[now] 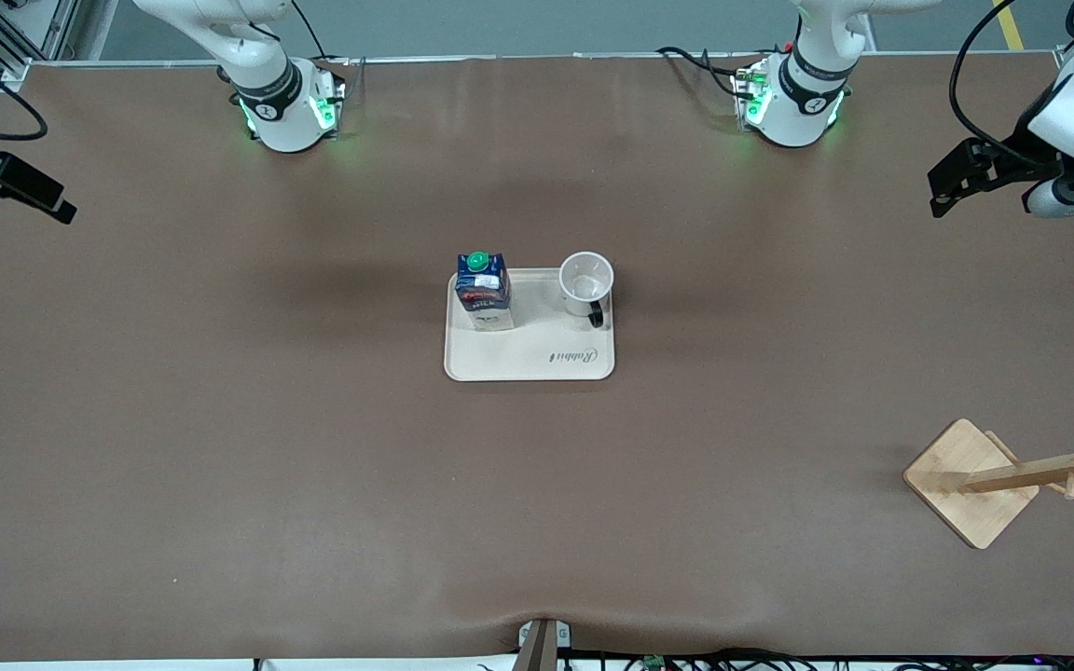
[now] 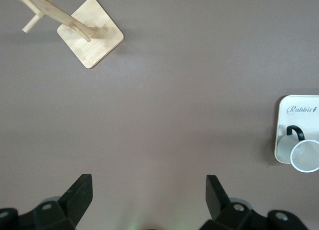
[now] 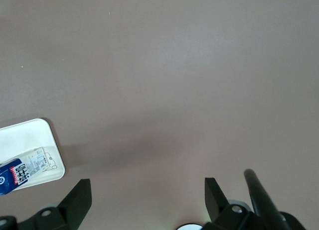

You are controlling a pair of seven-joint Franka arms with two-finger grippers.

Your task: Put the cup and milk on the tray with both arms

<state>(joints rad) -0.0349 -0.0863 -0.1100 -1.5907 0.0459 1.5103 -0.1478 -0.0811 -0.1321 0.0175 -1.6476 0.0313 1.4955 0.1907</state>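
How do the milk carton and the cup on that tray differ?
The milk is a tall, boxy, dark-blue carton, sealed by a green cap; the cup is shorter, round, white and open-topped. The cup has a black handle; the milk has none. Both stand upright on the tray.

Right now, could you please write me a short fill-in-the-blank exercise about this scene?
1. The milk and the cup both stand on the ____.
2. The milk's screw cap is ____ in color.
3. The left gripper and the right gripper both have their fingers ____.

Missing words: tray; green; open
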